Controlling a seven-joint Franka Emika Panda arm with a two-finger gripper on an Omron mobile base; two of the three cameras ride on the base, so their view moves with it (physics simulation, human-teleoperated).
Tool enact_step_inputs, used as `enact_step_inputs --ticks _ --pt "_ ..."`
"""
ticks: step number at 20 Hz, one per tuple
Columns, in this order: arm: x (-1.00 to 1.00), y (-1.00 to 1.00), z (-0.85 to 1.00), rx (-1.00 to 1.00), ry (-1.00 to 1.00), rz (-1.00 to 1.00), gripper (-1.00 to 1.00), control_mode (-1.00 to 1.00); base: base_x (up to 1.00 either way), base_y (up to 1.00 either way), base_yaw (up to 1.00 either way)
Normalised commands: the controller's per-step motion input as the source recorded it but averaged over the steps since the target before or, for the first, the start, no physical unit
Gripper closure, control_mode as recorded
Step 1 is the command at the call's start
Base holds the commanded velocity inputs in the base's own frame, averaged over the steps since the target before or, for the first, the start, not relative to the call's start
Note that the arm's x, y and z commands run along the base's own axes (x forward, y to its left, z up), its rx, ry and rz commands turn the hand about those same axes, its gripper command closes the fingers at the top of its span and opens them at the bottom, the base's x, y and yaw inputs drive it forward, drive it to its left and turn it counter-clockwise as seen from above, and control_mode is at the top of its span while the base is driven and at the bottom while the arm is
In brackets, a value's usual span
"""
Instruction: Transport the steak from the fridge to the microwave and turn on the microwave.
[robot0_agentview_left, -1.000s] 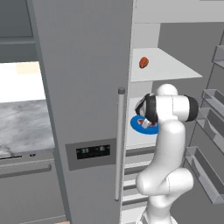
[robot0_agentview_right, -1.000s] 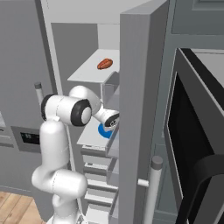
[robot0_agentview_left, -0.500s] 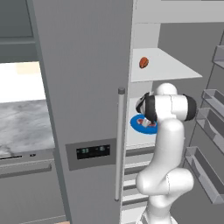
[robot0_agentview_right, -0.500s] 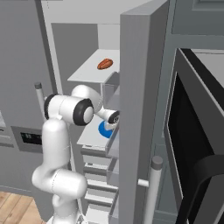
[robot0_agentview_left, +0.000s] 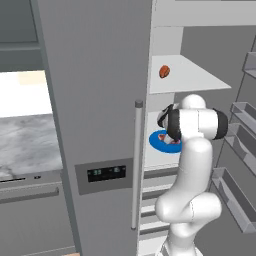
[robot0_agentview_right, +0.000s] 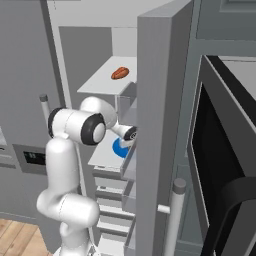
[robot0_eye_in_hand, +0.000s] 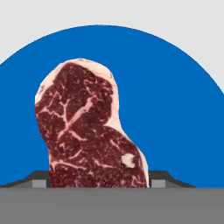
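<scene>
Tool (robot0_eye_in_hand: 98, 183) tips tight against both sides of the steak (robot0_eye_in_hand: 87, 131) on blue plate (robot0_eye_in_hand: 175, 87); no legible writing.

You see the steak (robot0_eye_in_hand: 89, 131) lying on a blue plate (robot0_eye_in_hand: 175, 100). Your pincer (robot0_eye_in_hand: 98, 183) straddles its near end, a fingertip (robot0_eye_in_hand: 158, 180) touching each side.

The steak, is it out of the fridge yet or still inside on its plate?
Still inside. The steak lies flat on the blue plate on a fridge shelf, with the gripper straddling its near end.
</scene>
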Motion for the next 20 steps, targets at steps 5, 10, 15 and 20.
enact_step_inputs --ticks 5,10,15,20 --pt "-0.42 0.0 0.0 0.0 -0.26 -0.07 1.0 -1.0 0.0 0.0 0.0" --pt "-0.45 0.0 0.18 0.03 -0.3 -0.07 1.0 -1.0 0.0 0.0 0.0" --pt "-0.43 0.0 0.7 0.09 -0.25 -0.03 1.0 -1.0 0.0 0.0 0.0" --pt "-0.55 0.0 0.63 0.11 -0.04 -0.01 1.0 -1.0 0.0 0.0 0.0"
